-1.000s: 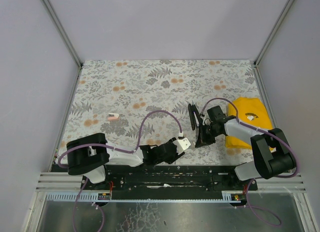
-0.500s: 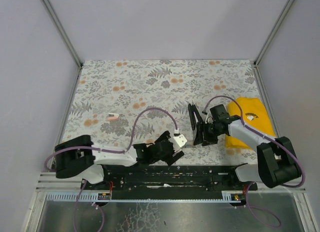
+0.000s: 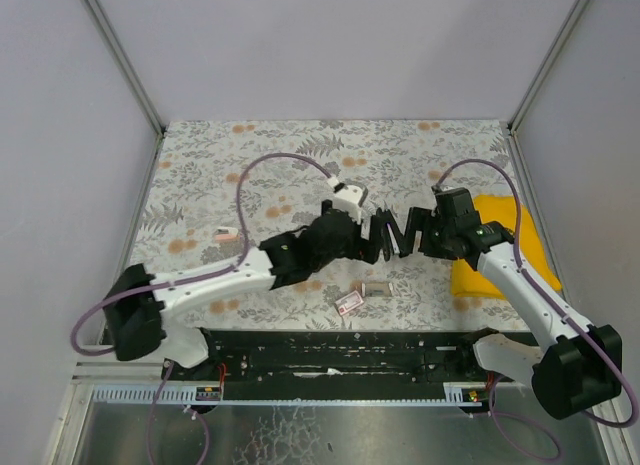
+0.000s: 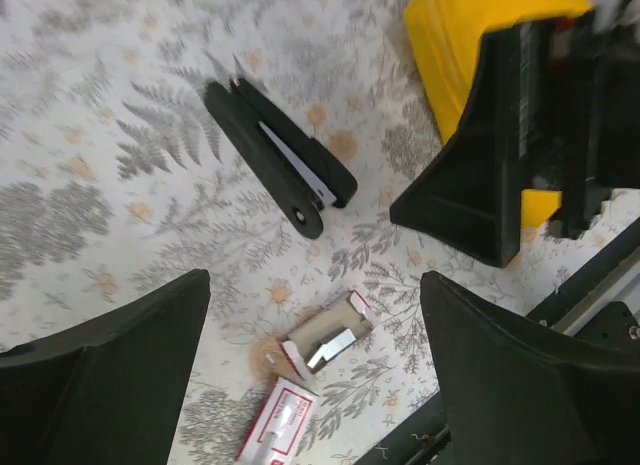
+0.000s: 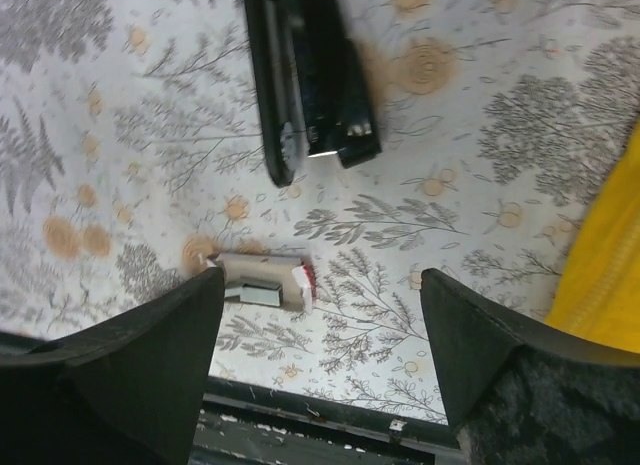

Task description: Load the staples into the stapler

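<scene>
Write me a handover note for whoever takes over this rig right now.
Left gripper: open, empty, above the table.
Right gripper: open, empty, facing it.
Stapler: lying on the table between them, arms slightly apart, held by neither.
Staple box: torn open beside it, silvery strip inside; second red-and-white box next to that.
Done: nothing confirmable; whether staples are loaded cannot be told.
Left: pick a strip, load it, close the stapler.

- Stapler: one, black.
- Small boxes: two, an opened box and a red-and-white box.
- Small pink item: one, too small to identify.
- Yellow cloth: one.
</scene>
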You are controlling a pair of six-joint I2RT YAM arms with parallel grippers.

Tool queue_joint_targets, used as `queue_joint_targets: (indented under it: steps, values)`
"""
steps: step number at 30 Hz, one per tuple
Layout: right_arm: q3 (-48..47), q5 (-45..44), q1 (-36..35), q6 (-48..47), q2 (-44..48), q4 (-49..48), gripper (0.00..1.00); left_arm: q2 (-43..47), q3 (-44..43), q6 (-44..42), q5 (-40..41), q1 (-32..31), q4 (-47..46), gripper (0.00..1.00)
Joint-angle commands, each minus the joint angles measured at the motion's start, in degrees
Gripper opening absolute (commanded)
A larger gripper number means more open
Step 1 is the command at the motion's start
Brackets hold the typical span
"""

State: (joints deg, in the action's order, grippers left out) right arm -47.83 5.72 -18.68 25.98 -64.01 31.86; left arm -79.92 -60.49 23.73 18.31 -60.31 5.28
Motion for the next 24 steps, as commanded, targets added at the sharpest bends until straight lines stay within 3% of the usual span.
queue_joint_targets:
  steps: [1,11,24]
  values:
    - [-2.01,-10.91,0.28,6.78,2.13,0.73,0.87,-10.46,-4.54,10.04,-2.26,0.56,4.97,0.83]
    - [2.48,-14.27,0.31,11.07,10.29,-0.37,0.9,-28.0,-15.58,15.04,-2.35,1.58,5.14,0.7]
    - [5.3,-13.2,0.23,12.63,12.84,-0.25,0.91,-40.05,-23.91,14.17,-1.44,3.32,7.56,0.59]
